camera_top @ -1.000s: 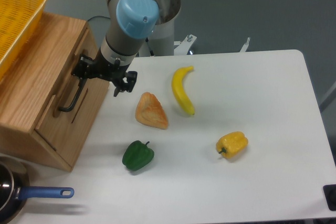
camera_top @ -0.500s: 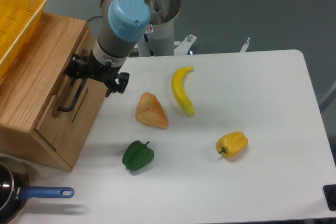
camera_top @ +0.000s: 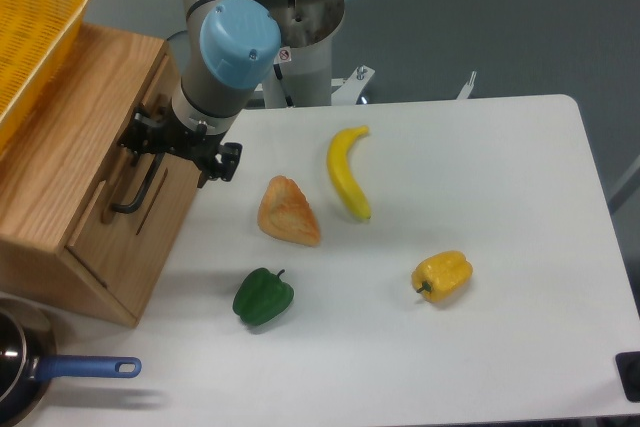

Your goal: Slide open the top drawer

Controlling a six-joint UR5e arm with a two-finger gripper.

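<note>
Nearest, a blue-handled pan (camera_top: 40,372) at table's front-left corner. Then green pepper (camera_top: 263,296), yellow pepper (camera_top: 442,275), bread wedge (camera_top: 288,212), banana (camera_top: 347,172). Far left, the top drawer (camera_top: 140,197) – gripper (camera_top: 180,147) at its black handle (camera_top: 137,187), jaws' grip can't tell. Yellow basket (camera_top: 30,37) on top.

The top drawer (camera_top: 130,209) is matt, grained light oak with a black metal bar handle (camera_top: 138,190), beside it a smooth white table (camera_top: 480,347) bearing a glossy green pepper (camera_top: 263,297) and a waxy banana (camera_top: 347,172).
</note>
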